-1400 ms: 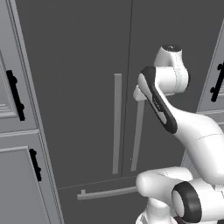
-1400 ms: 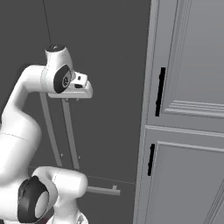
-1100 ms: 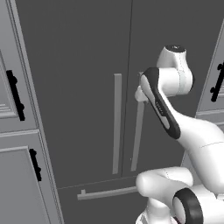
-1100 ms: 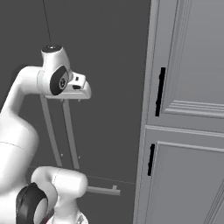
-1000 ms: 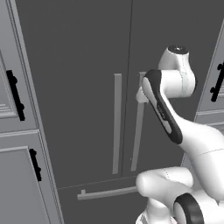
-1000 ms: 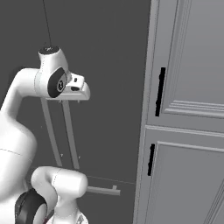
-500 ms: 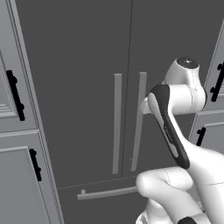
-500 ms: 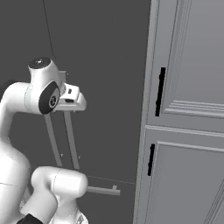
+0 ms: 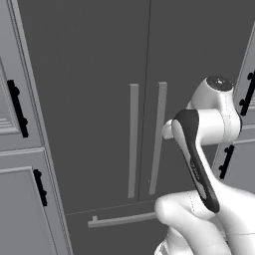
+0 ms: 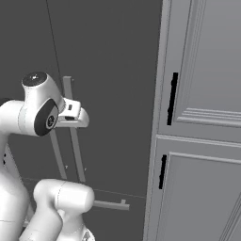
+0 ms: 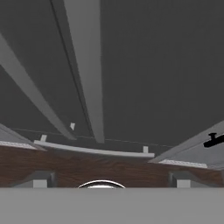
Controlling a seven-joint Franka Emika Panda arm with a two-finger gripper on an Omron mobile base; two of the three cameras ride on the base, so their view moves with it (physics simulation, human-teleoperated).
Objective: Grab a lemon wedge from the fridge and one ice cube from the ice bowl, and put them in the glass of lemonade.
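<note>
Fridge [image 9: 99, 89] doors stand shut in front of me, dark grey, with two long light grey bar handles [image 9: 133, 139] upright either side of the centre seam and a shorter horizontal handle [image 9: 122, 219] on the drawer below.

My left base view shows pale panelled cabinets [image 9: 20, 199] with black handles to the fridge's left and a strip of more cabinets on its right, partly behind my arm. My right base view shows the right-hand cabinets [image 10: 202, 141] large and plain, two black handles one above the other, and my pincer [image 10: 75, 117] level with the fridge handles and close to them; I cannot tell whether it touches one. My hand view looks along the door: both bar handles slant up the picture, the drawer handle [image 11: 94, 149] lies across, a brown wooden floor [image 11: 109, 170] runs below it, and my fingertips [image 11: 37, 178] stand far apart at the bottom edge.

My pincer is spread wide, grasping nothing. I see no readable writing or labels anywhere.
</note>
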